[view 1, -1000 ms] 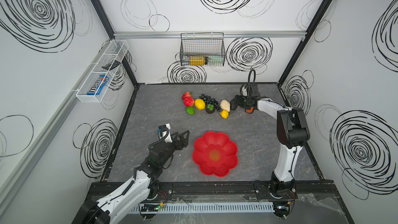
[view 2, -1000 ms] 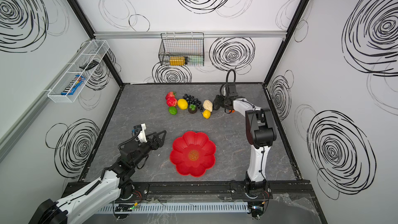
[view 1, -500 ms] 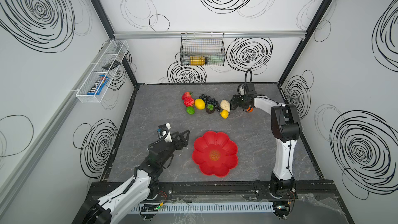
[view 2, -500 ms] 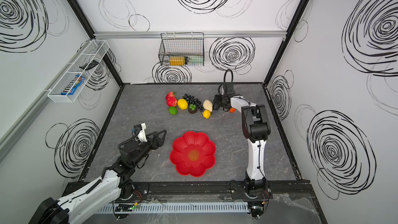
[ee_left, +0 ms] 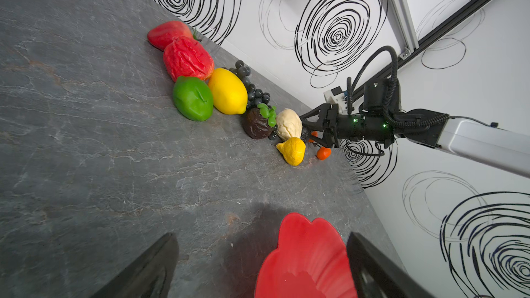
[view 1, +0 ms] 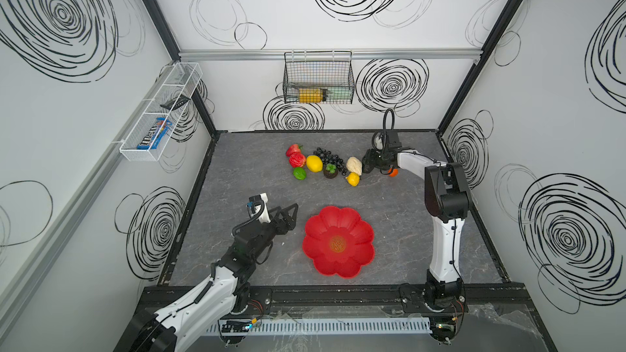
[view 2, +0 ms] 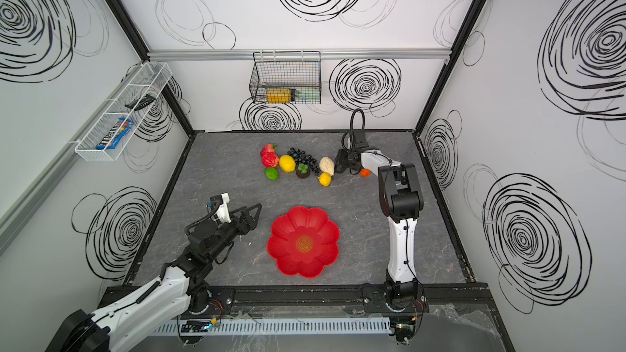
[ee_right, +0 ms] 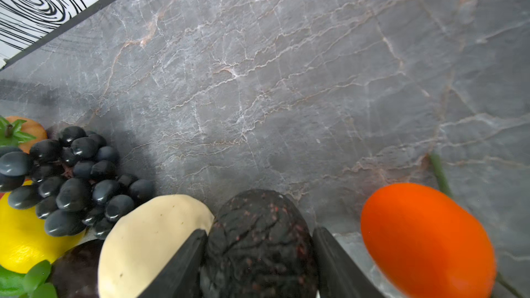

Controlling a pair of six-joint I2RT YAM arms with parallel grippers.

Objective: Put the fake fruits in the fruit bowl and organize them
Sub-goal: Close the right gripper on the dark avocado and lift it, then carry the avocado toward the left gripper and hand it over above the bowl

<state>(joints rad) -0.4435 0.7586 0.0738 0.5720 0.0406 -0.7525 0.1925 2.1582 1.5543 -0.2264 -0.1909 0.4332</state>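
The right gripper (ee_right: pixel 258 232) reaches low across the back of the grey table (view 1: pixel 406 231), its two black fingers (ee_right: pixel 183 262) pressed against opposite sides of the dark avocado (ee_right: pixel 255 213), which rests on the tabletop. A beige lumpy fruit (ee_right: pixel 152 239) touches the avocado on one side, and an orange (ee_right: pixel 427 239) lies just beside it on the other. The black grapes (ee_right: pixel 71 179), large lemon (view 1: pixel 314 163), green lime (view 1: pixel 299 173), red apple (view 1: pixel 297 159), strawberry (view 1: pixel 293 150), mangosteen (view 1: pixel 330 171) and small lemon (view 1: pixel 353 179) cluster nearby. The red fruit bowl (view 1: pixel 359 228) sits near the front, well apart from them. The left gripper (view 1: pixel 293 217) hovers beside the bowl, spread wide.
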